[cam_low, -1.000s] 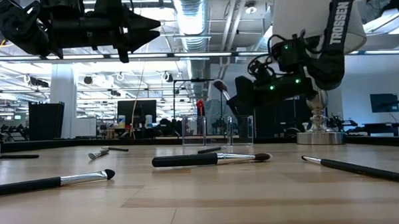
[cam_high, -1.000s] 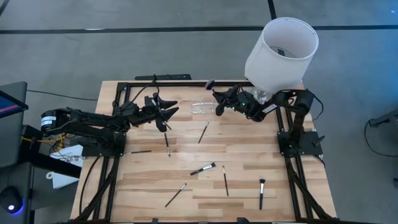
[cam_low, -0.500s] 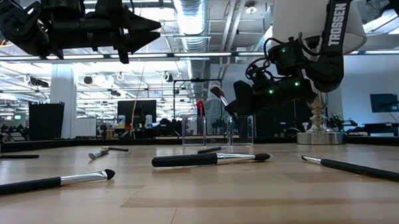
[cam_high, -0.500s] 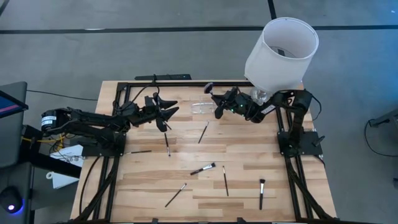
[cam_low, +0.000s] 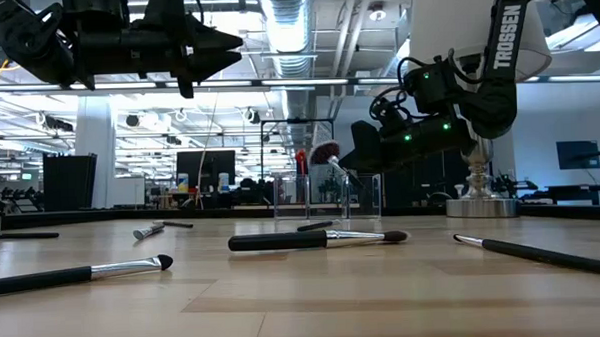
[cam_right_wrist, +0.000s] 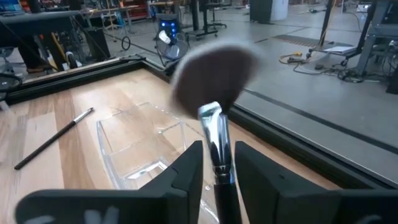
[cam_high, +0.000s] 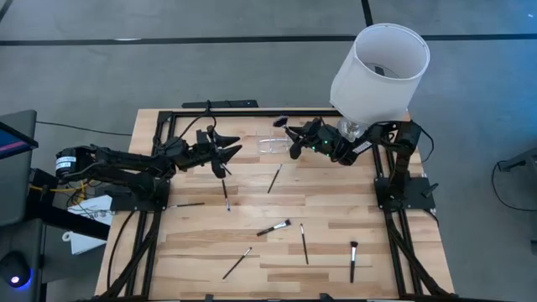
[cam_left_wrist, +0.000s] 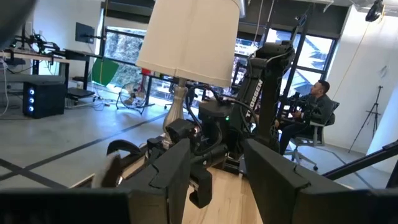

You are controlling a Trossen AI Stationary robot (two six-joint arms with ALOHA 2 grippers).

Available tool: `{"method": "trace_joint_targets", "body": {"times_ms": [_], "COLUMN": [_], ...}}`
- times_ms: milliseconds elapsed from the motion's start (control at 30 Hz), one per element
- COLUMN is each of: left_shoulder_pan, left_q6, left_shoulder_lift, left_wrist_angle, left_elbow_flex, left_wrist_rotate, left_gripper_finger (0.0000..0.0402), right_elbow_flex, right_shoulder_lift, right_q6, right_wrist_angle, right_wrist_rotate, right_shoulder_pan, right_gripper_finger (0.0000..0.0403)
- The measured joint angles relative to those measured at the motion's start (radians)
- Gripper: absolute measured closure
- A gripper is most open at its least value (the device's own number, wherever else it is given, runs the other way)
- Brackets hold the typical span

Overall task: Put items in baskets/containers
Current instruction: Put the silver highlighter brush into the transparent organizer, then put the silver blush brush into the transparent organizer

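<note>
Seven makeup brushes are lying scattered on the bench, all nearer me than the clear organizer at its far edge. I am holding the right gripper just beside the organizer's right end, its jaws sitting on either side of a fluffy-headed brush that is standing over the box; I cannot tell whether they are gripping it. I am hovering the left gripper, jaws apart and empty, left of the organizer.

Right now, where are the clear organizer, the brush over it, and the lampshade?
Clear organizer [cam_right_wrist: 134, 146], right wrist view, its see-through wall.
Brush [cam_right_wrist: 214, 74], right wrist view, bristle head.
Lampshade [cam_high: 379, 71], high view, outer white side.
</note>
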Motion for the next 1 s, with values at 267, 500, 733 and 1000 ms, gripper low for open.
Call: {"method": "trace_joint_targets", "body": {"times_ms": [267,500,733,1000], "left_shoulder_pan": [0.0,0.0,0.0,0.0], "left_q6": [0.0,0.0,0.0,0.0], "left_shoulder_lift": [0.0,0.0,0.0,0.0], "left_wrist_angle": [-0.001,-0.003,-0.004,-0.006], "left_elbow_flex": [0.0,0.0,0.0,0.0], "left_wrist_rotate": [0.0,0.001,0.033,0.033], "left_gripper_finger": [0.0253,0.0253,0.0253,0.0253], "right_elbow_flex": [-0.006,-0.025,-0.025,-0.025], "right_shoulder_lift": [-0.109,-0.321,-0.546,-0.593], "right_q6": [-0.019,-0.067,-0.056,0.015], "right_wrist_angle": [-0.103,-0.286,-0.635,-0.82], "right_wrist_rotate": [0.022,0.023,0.029,0.216], "right_shoulder_pan": [0.011,0.073,0.156,0.319], "right_gripper_finger": [0.0267,0.0266,0.0288,0.0306]}}
